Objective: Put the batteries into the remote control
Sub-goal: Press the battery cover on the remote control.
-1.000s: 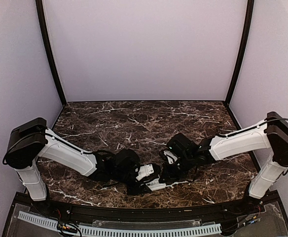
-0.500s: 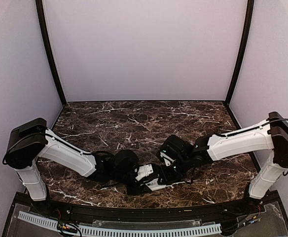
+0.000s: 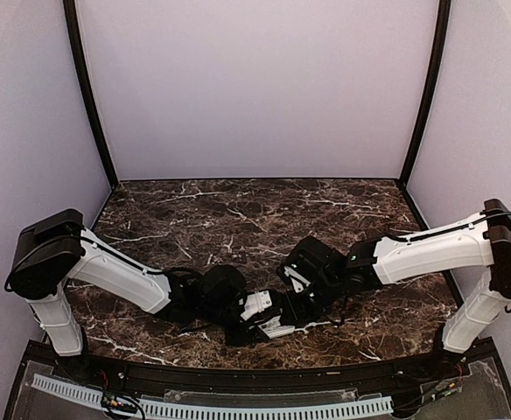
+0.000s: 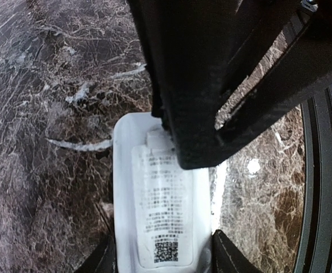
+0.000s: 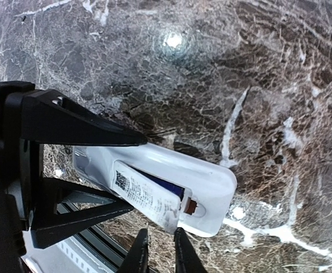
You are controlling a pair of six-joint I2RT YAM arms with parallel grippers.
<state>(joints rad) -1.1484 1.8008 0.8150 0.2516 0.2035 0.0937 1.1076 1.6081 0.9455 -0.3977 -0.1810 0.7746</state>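
Observation:
The white remote control (image 5: pixel 177 165) lies back-up just above the marble, gripped across its width by my left gripper (image 4: pixel 163 259). Its black fingers (image 5: pixel 81 128) press both long sides. A labelled white cover (image 5: pixel 146 196) sits tilted over the recess, and a dark blue battery (image 5: pixel 165 183) shows in the gap beneath it. The tips of my right gripper (image 5: pixel 160 236) are a narrow gap apart, and the cover's lower corner is beside them. In the top view the remote control (image 3: pixel 276 330) sits between the left gripper (image 3: pixel 254 319) and the right gripper (image 3: pixel 292 308).
A black rail (image 4: pixel 319 170) runs along the table's near edge, close to the remote. A white perforated strip (image 3: pixel 212 407) lies below it. Pale walls and two dark posts (image 3: pixel 89 96) enclose the dark marble table (image 3: pixel 238 210).
The right gripper has opened slightly. The left arm and the remote have not moved.

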